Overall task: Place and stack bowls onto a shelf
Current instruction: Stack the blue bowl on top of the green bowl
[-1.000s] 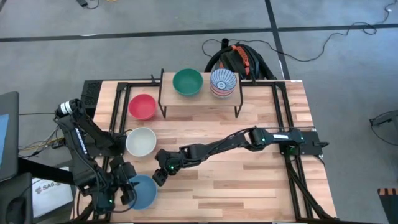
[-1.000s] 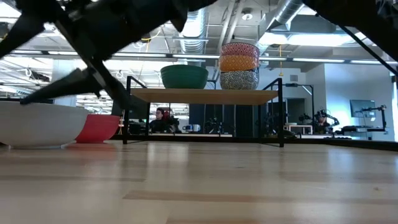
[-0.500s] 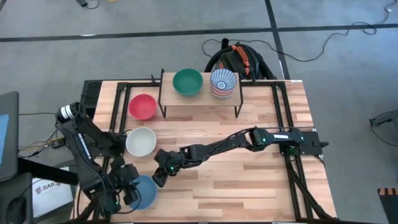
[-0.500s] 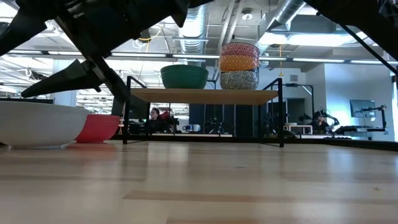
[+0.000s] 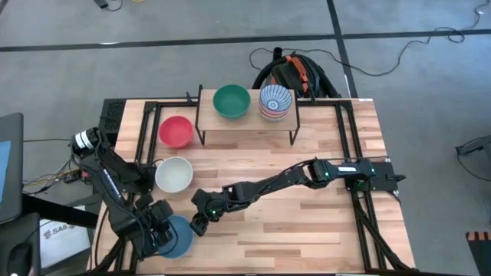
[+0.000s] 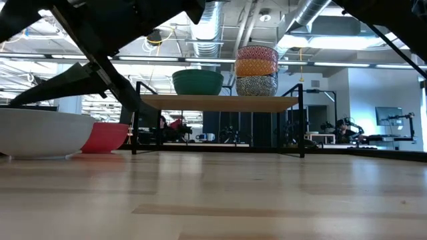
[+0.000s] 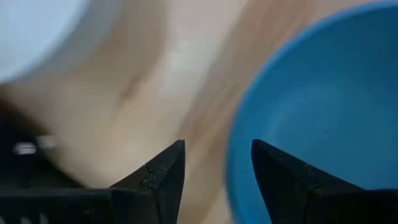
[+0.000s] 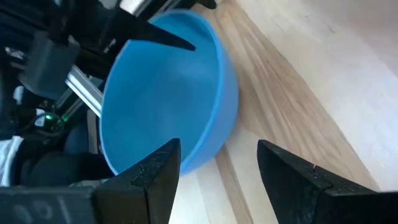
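A light blue bowl sits on the table near its near-left corner. My left gripper is open, with one finger over the bowl's inside and one outside its left rim. My right gripper is open just right of the bowl, pointing at it. On the shelf stand a green bowl and a stack with pink patterned on top, yellow in the middle and black-white speckled at the bottom. A red bowl and a white bowl rest on the table left of the shelf. My left gripper straddles the blue bowl's left rim, pointing nearly straight down; whether either finger touches the rim, I cannot tell. The bowl stands on the table.
Black frame rails run along the table's left, right and far sides. Bare wooden tabletop lies between the shelf and the near edge. A black and orange bundle lies on the floor beyond the far edge.
My left gripper has moved right toward the blue bowl and now covers more of its left side. My right gripper has shifted slightly toward the near edge, staying beside the bowl. The bowls have not moved.
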`<state>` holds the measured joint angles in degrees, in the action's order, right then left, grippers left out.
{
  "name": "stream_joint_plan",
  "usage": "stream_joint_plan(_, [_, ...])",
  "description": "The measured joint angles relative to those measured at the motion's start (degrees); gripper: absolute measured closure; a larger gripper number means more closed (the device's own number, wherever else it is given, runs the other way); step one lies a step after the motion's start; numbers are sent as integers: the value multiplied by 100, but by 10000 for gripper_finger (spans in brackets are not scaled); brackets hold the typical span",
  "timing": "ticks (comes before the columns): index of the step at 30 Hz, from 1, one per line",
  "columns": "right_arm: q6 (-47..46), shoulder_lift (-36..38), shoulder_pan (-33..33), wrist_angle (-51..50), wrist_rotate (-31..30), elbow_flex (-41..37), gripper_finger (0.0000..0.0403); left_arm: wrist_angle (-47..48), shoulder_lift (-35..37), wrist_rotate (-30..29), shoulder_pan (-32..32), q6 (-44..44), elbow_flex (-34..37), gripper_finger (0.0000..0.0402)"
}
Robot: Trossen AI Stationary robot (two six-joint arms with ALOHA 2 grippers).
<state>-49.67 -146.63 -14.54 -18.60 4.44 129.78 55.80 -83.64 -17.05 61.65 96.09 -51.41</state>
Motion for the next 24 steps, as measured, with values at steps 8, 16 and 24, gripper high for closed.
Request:
stream_joint_plan(8, [-170,2,-41,-210,121,0,163,-452,175,136,0,40,375,330])
stream_joint_plan(16, [-131,98,-20,-187,158,-2,163,-501,243,17,-232,172,290,400])
stream_joint_plan(24, [120,197,122,-753,-6,2,163,-3,264,-536,-799,-353,-338,401])
